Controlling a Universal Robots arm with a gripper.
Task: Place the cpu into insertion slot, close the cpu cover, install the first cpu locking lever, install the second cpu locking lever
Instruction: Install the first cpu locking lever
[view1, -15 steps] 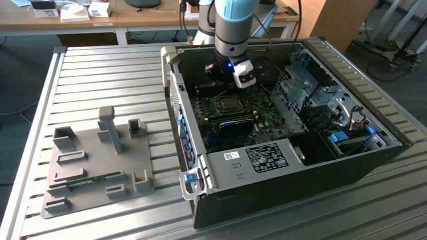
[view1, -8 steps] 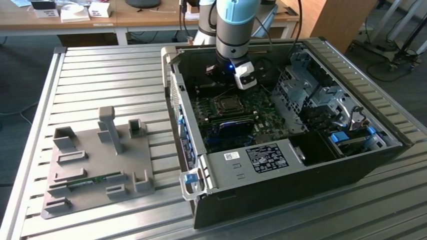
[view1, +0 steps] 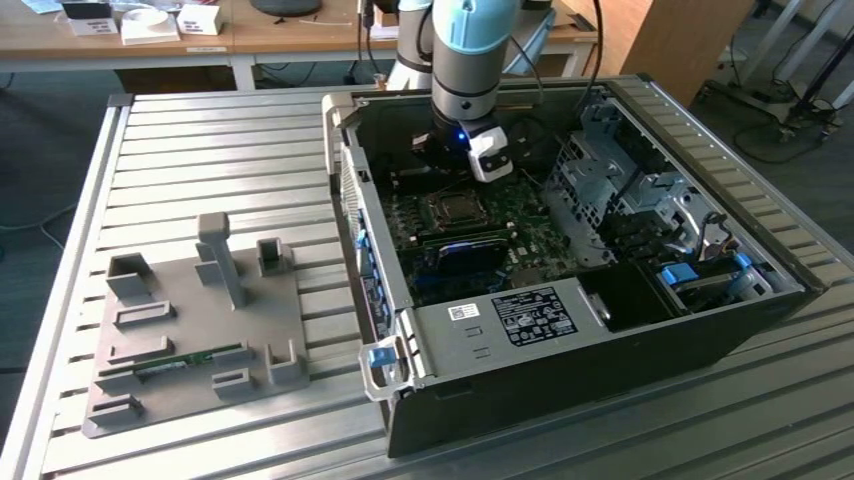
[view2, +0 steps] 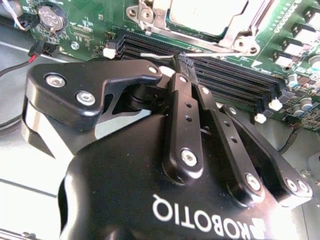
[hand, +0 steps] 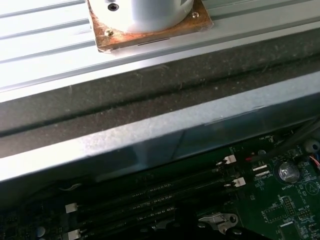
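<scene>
Holds the gripper (view2: 182, 61), fingers pinched together on nothing evident, at a thin locking lever (view2: 155, 55) beside the cpu (view1: 457, 207), under its cpu cover (view2: 237, 32) at the exterior view's centre; lever-latching seemingly in hand, needing a firm hooking push.

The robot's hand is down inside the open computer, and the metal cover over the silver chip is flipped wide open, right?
Not quite. The hand is down inside the open computer, but the cpu cover is not flipped open. In the second wrist view it lies flat, framing the cpu.
</scene>
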